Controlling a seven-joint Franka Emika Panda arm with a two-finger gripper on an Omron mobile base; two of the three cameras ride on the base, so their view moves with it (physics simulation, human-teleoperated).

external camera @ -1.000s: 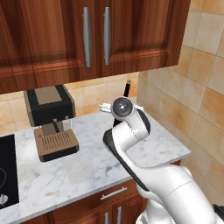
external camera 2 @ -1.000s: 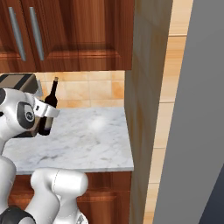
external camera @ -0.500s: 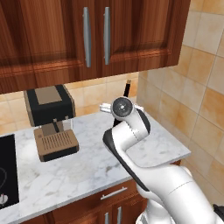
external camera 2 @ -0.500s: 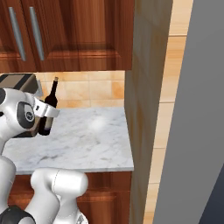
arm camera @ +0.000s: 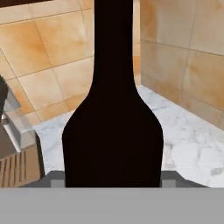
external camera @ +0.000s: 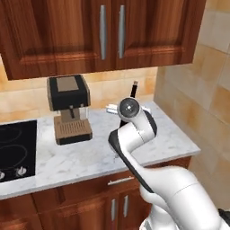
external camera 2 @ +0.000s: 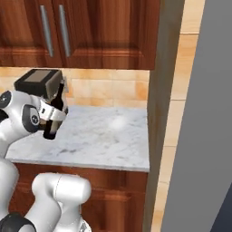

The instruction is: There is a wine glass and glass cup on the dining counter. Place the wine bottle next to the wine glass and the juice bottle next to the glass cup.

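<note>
Gripper [external camera 2: 50,118] of your white arm sits clamped round the body of the tall, slim, near-black wine bottle [arm camera: 113,127], which stands upright between the two fingers; in the hand view the bottle's dark shoulder and long neck rise right in front of the camera, with a grey finger edge touching it on each side. You can see the bottle's narrow neck poking up behind the wrist in the left base view [external camera: 133,89], over the white-grey marble worktop [external camera: 85,155] near the tiled back wall, to the right of the black and brown coffee machine [external camera: 68,109] and the black hob [external camera: 13,149]. From these angles you cannot tell whether the bottle's base is off the marble or just resting on it. You appear to be in the first step, securing the wine bottle, with the carry to the dining counter not yet done. Next you will likely need to keep driving your base left past the coffee machine and hob, keeping the bottle upright and clear of the dark wooden wall cabinets [external camera: 108,31] above it.
</note>
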